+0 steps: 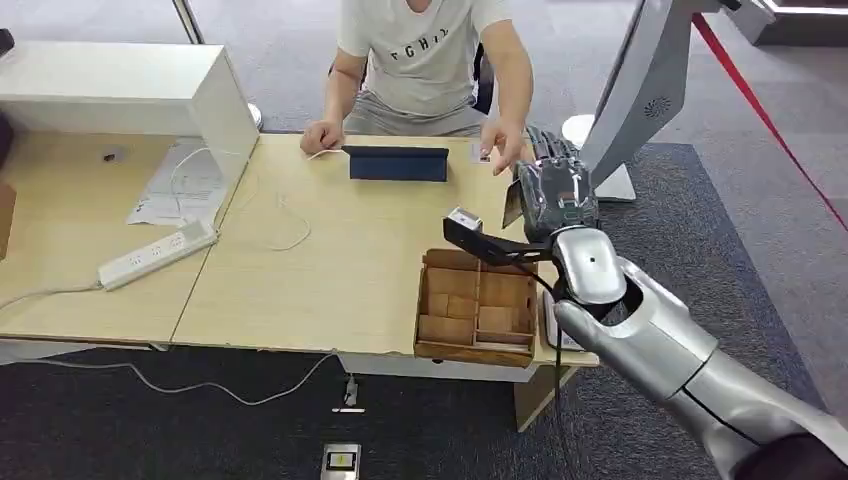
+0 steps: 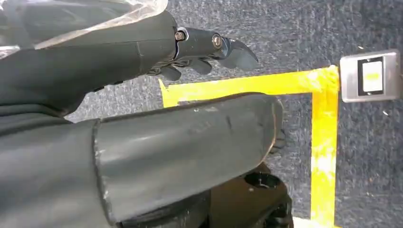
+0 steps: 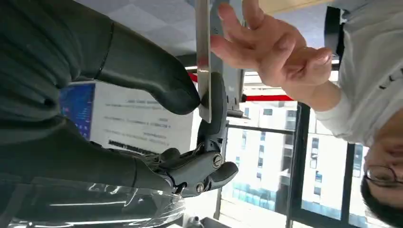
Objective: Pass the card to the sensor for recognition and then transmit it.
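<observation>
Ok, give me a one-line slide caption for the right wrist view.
Right hand pinches the card between thumb and fingers, offering it to the person's open hand beside its far end.

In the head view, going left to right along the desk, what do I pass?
White power strip → papers → dark tablet stand → wooden compartment box → right hand holding the card, beside the person's hand.

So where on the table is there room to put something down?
Bare wood lies between the power strip, the dark tablet stand and the wooden organizer box. It is clear of the right hand, which pinches the card near the person's hand.
</observation>
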You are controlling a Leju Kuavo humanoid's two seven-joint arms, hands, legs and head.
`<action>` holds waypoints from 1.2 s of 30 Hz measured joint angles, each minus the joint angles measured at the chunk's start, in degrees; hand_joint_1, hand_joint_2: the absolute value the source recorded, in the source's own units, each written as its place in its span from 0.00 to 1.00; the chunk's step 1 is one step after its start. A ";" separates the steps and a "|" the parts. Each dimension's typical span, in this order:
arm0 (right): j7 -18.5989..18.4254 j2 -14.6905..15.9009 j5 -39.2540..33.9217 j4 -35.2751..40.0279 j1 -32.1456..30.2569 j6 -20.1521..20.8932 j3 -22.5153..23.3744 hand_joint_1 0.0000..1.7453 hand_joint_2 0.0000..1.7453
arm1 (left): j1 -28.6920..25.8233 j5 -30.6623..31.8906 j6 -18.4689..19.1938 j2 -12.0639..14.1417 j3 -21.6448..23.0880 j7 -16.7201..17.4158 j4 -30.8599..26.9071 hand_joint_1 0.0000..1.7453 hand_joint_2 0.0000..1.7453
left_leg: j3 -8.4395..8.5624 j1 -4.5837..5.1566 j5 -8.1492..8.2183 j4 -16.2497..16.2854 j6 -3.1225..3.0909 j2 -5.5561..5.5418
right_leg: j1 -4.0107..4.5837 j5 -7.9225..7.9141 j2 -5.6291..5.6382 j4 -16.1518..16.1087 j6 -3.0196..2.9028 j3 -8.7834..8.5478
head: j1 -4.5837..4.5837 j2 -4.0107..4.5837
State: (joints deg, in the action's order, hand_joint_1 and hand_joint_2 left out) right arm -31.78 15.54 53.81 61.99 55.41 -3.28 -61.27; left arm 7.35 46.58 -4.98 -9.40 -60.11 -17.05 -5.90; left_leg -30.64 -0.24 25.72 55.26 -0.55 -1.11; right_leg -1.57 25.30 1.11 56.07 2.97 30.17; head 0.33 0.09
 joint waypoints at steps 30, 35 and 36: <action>-1.86 -0.53 0.37 -12.16 0.18 -1.79 -1.18 0.00 0.00 | 0.08 4.02 -1.75 -0.52 -6.16 0.94 0.66 0.00 0.00 | 0.04 0.00 0.00 0.03 0.00 0.03 | 0.00 -0.01 0.01 -0.02 0.00 0.02 | 0.00 0.00; -4.61 2.31 0.15 -10.15 0.20 0.35 -0.57 0.00 0.00 | 0.08 4.77 -2.32 -0.52 -7.60 1.73 0.92 0.00 0.00 | 0.06 0.01 0.00 0.05 0.00 0.02 | -0.01 -0.01 0.01 -0.04 0.01 0.01 | 0.02 0.00; -5.34 3.19 0.09 -9.51 0.16 0.48 -0.28 0.00 0.00 | 0.08 4.85 -2.43 -0.52 -7.96 1.92 0.94 0.00 0.00 | 0.06 0.01 0.00 0.06 0.00 0.02 | -0.01 -0.02 0.01 -0.04 0.01 0.02 | 0.00 0.00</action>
State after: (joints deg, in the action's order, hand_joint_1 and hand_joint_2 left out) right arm -37.12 18.73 53.90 52.48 55.57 -2.80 -61.55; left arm 7.43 51.43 -7.41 -9.92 -68.06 -15.12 -4.96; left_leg -30.58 -0.23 25.72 55.32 -0.56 -1.09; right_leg -1.58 25.29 1.12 56.03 2.97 30.19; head 0.33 0.09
